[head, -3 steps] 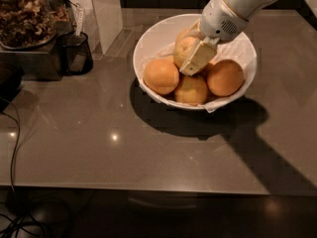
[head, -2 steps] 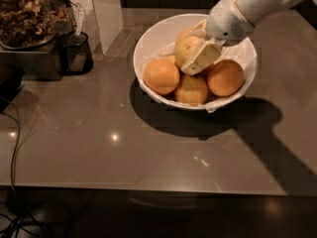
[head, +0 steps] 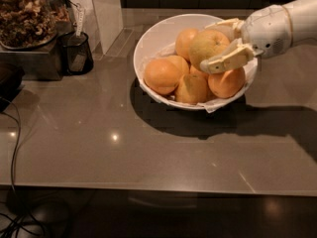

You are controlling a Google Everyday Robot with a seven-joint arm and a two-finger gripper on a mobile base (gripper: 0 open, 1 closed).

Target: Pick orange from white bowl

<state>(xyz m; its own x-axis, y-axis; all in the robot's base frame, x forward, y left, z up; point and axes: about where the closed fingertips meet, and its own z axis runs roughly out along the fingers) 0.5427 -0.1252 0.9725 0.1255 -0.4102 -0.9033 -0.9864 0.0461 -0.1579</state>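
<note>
The pale, dull yellow-orange orange (head: 207,47) with bumpy skin sits between my gripper's fingers, lifted a little above the other fruit. My gripper (head: 214,42) reaches in from the right over the white bowl (head: 153,33) and is shut on this orange; one cream finger (head: 229,58) lies across its front, the other (head: 225,24) behind its top. Several smaller, deeper-orange oranges (head: 161,75) lie in the bowl below. A crinkled white liner (head: 218,105) shows at the bowl's front right rim.
The bowl stands on a grey counter (head: 99,138). A black mesh cup (head: 75,52) and a glass container of dried bits (head: 25,14) stand at the back left. A white upright panel (head: 105,9) is behind. A black cable (head: 12,133) hangs at the left edge.
My gripper has risen and swung to the right with the pale orange in it, lifting it off the pile. The other oranges stay in the bowl.
</note>
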